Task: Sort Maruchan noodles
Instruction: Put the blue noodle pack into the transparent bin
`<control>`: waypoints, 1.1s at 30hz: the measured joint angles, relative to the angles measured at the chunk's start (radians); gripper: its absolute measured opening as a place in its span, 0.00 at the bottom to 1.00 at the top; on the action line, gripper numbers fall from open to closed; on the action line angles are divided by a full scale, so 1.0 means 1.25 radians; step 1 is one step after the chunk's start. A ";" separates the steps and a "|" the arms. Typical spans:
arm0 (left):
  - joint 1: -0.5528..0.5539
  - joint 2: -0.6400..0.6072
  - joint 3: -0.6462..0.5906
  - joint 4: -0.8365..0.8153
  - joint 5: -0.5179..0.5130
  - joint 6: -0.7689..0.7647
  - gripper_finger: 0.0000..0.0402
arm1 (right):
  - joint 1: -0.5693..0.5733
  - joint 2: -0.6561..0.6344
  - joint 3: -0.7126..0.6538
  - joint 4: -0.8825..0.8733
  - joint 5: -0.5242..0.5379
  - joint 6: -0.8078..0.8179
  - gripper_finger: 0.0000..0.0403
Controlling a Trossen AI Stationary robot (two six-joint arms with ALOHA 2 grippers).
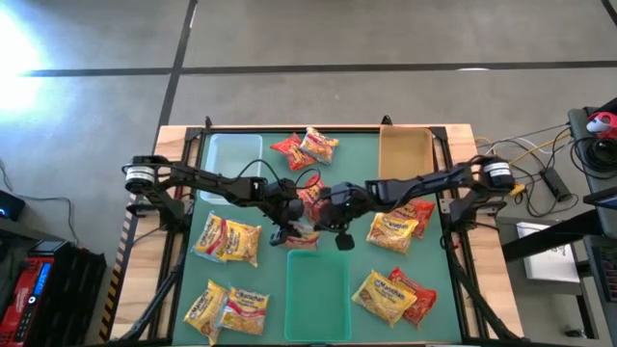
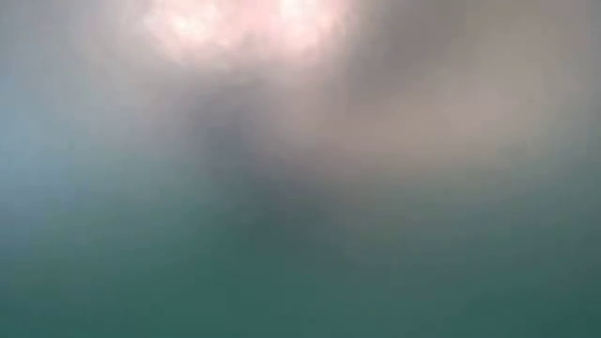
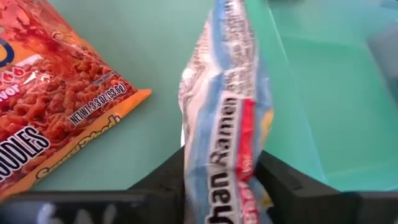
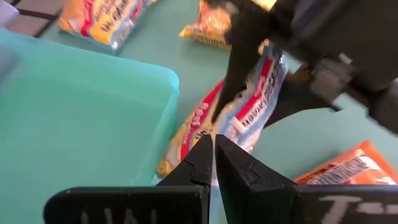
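Note:
Maruchan noodle packets lie about the green mat: yellow ones (image 1: 228, 239) at the left, red and orange ones (image 1: 307, 147) at the far side, and more (image 1: 395, 294) at the right. In mid-table my left gripper (image 1: 297, 229) is shut on a blue, white and red packet (image 3: 227, 124). An orange packet (image 3: 56, 106) lies flat on the mat beside it. My right gripper (image 4: 213, 152) is shut with nothing between its fingers. It stands close in front of the held packet (image 4: 249, 106). My left gripper pinches the packet's printed end (image 3: 225, 177) between its two fingers (image 3: 283, 180). The fingers slant down from the table's left. The packet stands on edge between them and runs away from the gripper. Whether it is clear of the mat, I cannot tell. Whether my right gripper touches the packet, I cannot tell.
A green tray (image 1: 316, 294) stands at the near middle, its wall (image 4: 165, 93) right beside the held packet. A clear tray (image 1: 231, 159) is at the far left and a tan tray (image 1: 405, 154) at the far right. The two arms meet closely at mid-table.

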 joint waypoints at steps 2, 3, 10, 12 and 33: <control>0.001 0.000 0.000 0.000 -0.002 -0.007 0.18 | 0.000 -0.028 0.000 -0.031 0.003 0.012 0.02; 0.001 0.000 0.000 0.000 -0.004 -0.011 0.16 | 0.000 -0.039 -0.002 -0.041 0.011 0.019 0.02; 0.002 0.000 0.012 -0.002 -0.008 -0.014 0.10 | 0.000 -0.078 -0.011 -0.141 0.027 0.097 0.03; 0.006 -0.001 0.023 -0.005 -0.008 -0.009 0.10 | 0.000 -0.082 -0.012 -0.176 0.052 0.126 0.04; 0.172 -0.048 0.239 -0.332 -0.085 0.165 0.09 | -0.004 -0.171 -0.014 -0.495 0.281 0.281 0.02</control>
